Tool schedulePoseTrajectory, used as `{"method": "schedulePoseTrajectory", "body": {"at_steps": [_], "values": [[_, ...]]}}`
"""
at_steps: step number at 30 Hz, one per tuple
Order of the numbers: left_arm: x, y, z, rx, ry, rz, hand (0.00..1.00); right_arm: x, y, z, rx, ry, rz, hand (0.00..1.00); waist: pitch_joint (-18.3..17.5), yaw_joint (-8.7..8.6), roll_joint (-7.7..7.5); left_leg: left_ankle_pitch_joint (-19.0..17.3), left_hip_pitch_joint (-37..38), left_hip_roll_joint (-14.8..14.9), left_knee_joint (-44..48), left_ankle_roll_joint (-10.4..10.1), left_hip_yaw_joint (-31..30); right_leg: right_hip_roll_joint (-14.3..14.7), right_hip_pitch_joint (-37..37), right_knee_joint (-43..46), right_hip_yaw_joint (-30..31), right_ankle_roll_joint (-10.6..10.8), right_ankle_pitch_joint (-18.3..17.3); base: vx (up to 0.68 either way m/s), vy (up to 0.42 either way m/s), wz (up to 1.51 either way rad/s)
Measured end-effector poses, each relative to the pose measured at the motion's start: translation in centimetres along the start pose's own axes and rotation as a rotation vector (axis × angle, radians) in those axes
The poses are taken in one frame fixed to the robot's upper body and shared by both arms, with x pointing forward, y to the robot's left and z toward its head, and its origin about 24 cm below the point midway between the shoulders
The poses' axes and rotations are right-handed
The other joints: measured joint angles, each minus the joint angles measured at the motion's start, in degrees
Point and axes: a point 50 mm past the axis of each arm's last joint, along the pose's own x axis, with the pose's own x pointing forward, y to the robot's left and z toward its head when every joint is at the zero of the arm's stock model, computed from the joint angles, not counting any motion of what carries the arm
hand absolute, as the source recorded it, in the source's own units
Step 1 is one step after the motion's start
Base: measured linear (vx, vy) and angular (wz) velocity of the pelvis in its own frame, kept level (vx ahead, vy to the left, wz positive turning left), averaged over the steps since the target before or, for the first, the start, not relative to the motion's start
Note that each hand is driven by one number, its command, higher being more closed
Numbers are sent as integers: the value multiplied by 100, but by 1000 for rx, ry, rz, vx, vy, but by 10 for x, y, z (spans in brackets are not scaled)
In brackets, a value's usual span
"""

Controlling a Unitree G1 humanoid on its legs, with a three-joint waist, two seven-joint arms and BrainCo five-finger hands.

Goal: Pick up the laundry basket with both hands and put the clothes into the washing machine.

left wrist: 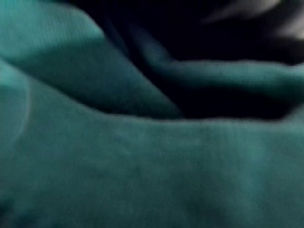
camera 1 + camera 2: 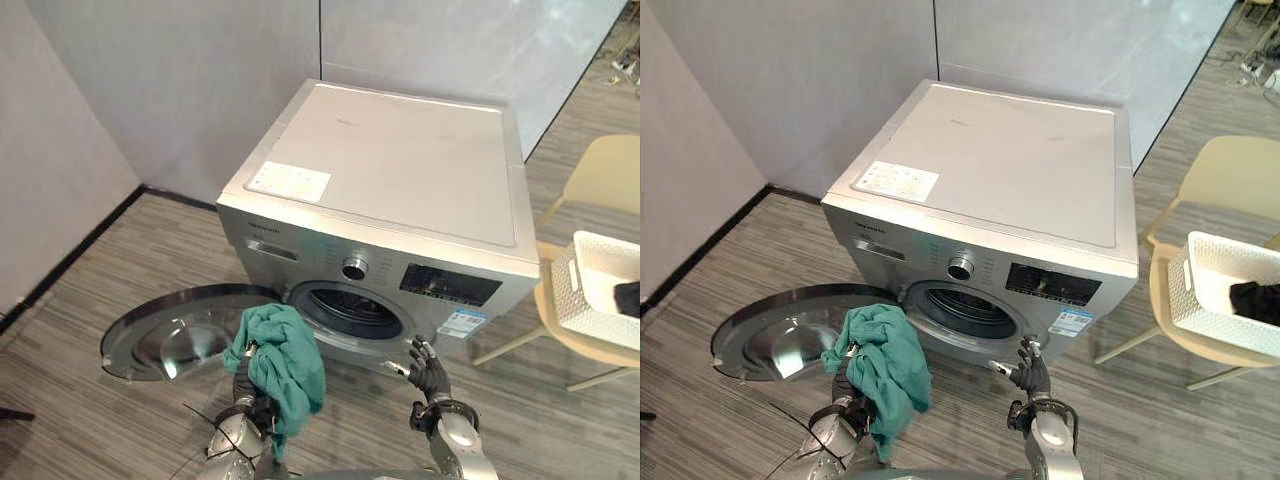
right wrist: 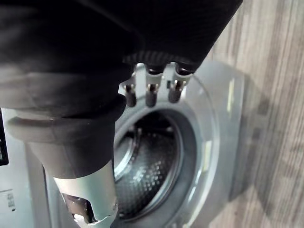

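A teal-green cloth (image 2: pixel 287 365) hangs bunched from my left hand (image 2: pixel 243 384), which is shut on it just in front of the washing machine's round drum opening (image 2: pixel 358 312). The left wrist view is close on that cloth (image 1: pixel 142 156). The silver washing machine (image 2: pixel 400 170) has its door (image 2: pixel 175 335) swung wide open to the left, low over the floor. My right hand (image 2: pixel 428 372) is open and holds nothing, below the right side of the opening. In the right wrist view its fingers (image 3: pixel 151 90) point at the bare drum (image 3: pixel 147 171).
A white laundry basket (image 2: pixel 566 290) sits on a beige chair (image 2: pixel 610 175) to the right of the machine, with a dark garment (image 2: pixel 628 298) inside it. Grey walls stand behind and to the left. Wood-pattern floor lies around the machine.
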Motion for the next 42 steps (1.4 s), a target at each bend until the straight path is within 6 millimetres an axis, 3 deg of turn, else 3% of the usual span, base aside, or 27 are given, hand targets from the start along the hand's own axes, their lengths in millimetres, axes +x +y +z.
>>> {"method": "schedulePoseTrajectory", "body": {"at_steps": [5,7,8,9,11,12,13,15,17,22,25,28,34,41,42], "values": [[3,-13,-3,9,12,-50,100,-7,-15,-14,-53,56,-42,0,-34,-31,86,-23,-79,-45,-275,102,476,0,-769,26,386,-16,583,-36,56,-64],[2,-15,-11,-9,42,-45,100,-8,-23,-15,-76,60,-55,0,-33,-41,215,74,141,52,-529,180,678,236,-1238,467,152,-87,929,45,41,-93],[1,-17,-13,-18,47,-45,100,-9,-27,-16,-88,65,-61,0,-30,-70,235,126,344,94,-684,177,856,321,-1379,663,-137,-241,1071,60,61,-83],[1,-17,-14,-23,47,-46,100,-10,-30,-16,-98,67,-61,0,-24,-62,232,147,465,118,-749,185,971,361,-1446,806,-292,-252,1064,77,52,-89],[2,-16,-12,-33,37,-40,100,-12,-26,-17,-101,66,-31,0,60,-85,212,182,871,207,-845,167,1224,866,-1762,1873,-409,-238,-44,108,-47,-75],[3,-17,-10,-35,32,-48,100,-12,-20,-16,-108,58,-2,0,70,-88,189,191,884,232,-858,143,1274,1080,-1826,1963,-668,-729,-437,63,-105,-45],[4,-18,-9,-34,29,-55,100,-12,-20,-16,-108,57,2,0,55,-91,133,189,882,233,-859,139,1269,1089,-1811,1909,-666,-718,-451,-9,-89,-26],[13,-35,-1,-32,2,-116,100,-9,-18,-12,-105,40,13,0,343,-158,286,285,771,278,-873,281,1090,1162,-1692,1653,-795,-778,-427,-1,-66,15],[14,-44,-1,-51,-1,-136,100,-9,-21,-13,-119,44,19,0,419,-170,287,373,735,275,-822,409,1069,1128,-1650,1668,-876,-781,-432,-15,-60,24],[20,-62,9,-49,-33,-196,100,-10,-20,4,-117,-33,24,0,837,-118,144,385,300,288,-386,430,937,1016,-1786,1770,-1096,-801,-445,-35,-18,27],[25,-72,24,-47,-87,-230,100,-10,-13,21,-107,-105,39,0,1150,-26,58,336,-428,305,1,394,948,928,-2394,2059,-1150,-804,-443,-119,9,18],[28,-82,38,-44,-137,-251,100,-9,1,44,-91,-201,78,0,1577,-19,51,-11,-1020,398,550,275,986,903,-3003,2487,-1084,-836,-516,-123,28,-8],[38,-105,71,-41,-241,-273,100,-6,10,78,-70,-338,68,0,2015,-4,34,-492,-2245,489,1757,283,1096,868,-4347,3410,-710,-809,-678,-61,32,-21],[46,-148,136,-69,-443,-344,100,-9,10,107,22,-460,3,0,2387,14,36,-897,-3327,750,2961,305,1034,895,-5393,4445,-636,-799,-994,-10,-1,-5],[50,-155,155,-82,-489,-340,100,-8,11,114,41,-487,-5,0,2471,18,34,-939,-3475,825,3096,304,1051,964,-5552,4520,-568,-799,-994,-42,-28,-23]]}}
